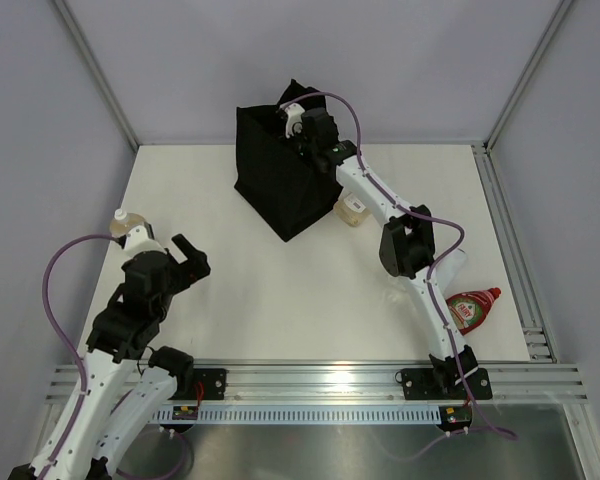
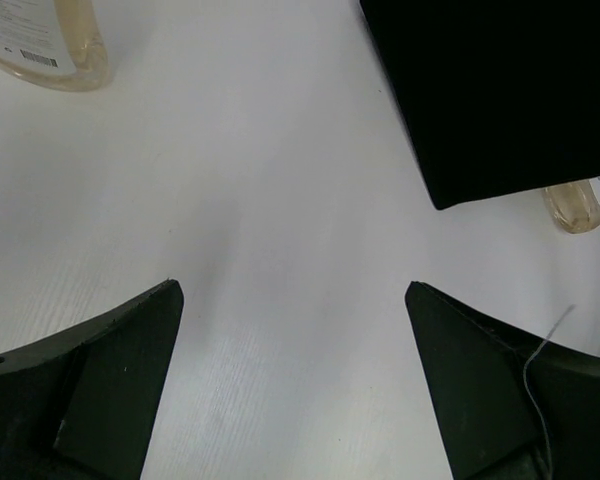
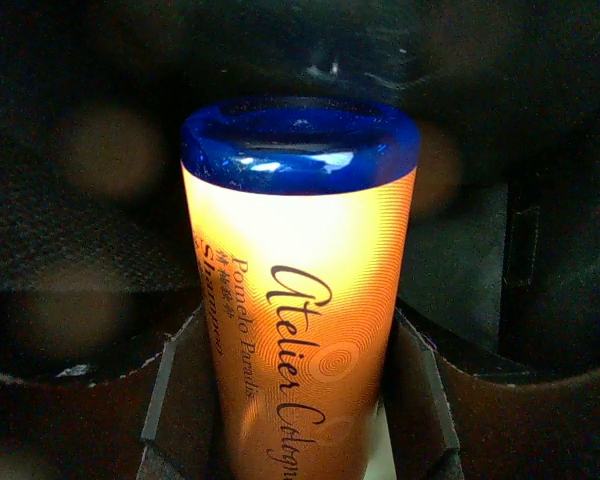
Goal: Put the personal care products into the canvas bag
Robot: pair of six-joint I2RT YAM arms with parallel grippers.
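Note:
The black canvas bag (image 1: 275, 185) stands at the back middle of the table. My right gripper (image 1: 296, 127) is down in the bag's open top. In the right wrist view it (image 3: 300, 400) is shut on an orange bottle (image 3: 300, 300) with a blue cap, with dark fabric all around. My left gripper (image 1: 187, 258) is open and empty over the table at the left, as the left wrist view (image 2: 290, 290) also shows. A clear amber bottle with a white cap (image 1: 130, 228) stands just behind it. A pale peach bottle (image 1: 352, 210) sits against the bag's right side.
A red bottle with a green label (image 1: 472, 308) lies at the right front, beside the right arm. A translucent pale bottle (image 1: 453, 266) seems to lie just behind it. The left wrist view shows the amber bottle (image 2: 50, 45), the bag corner (image 2: 500, 90) and the peach bottle (image 2: 580, 205).

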